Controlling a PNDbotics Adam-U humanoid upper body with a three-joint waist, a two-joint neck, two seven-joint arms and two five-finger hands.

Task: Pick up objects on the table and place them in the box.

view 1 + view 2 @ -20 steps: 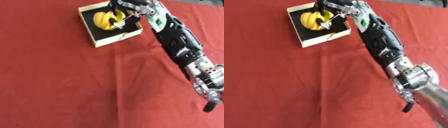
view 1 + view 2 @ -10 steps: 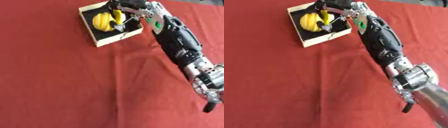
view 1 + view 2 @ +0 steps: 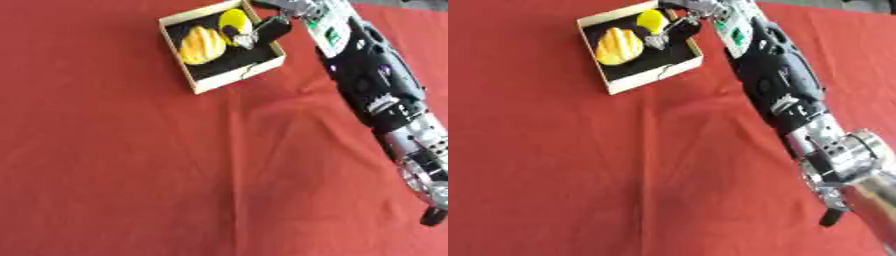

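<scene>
i see the desk [image 3: 114,165] covered in red cloth, bare across its left and lower parts. toward the upper left of centre sits the box [image 3: 203,85], a shallow square tray with pale walls and a black floor, set askew on the cloth. inside it, on the left, lies an orange-yellow ridged object [image 3: 201,45]. just to its right, at the box's far side, is a yellow rounded object [image 3: 233,20], tilted up on edge. my right robot hand [image 3: 262,31] reaches over the box's right part, its fingers opened and rising from that yellow object; i cannot tell whether the object touches the box floor. the right arm [image 3: 372,85] runs from there down the right side to the lower right corner. my left robot hand shows in neither view.
</scene>
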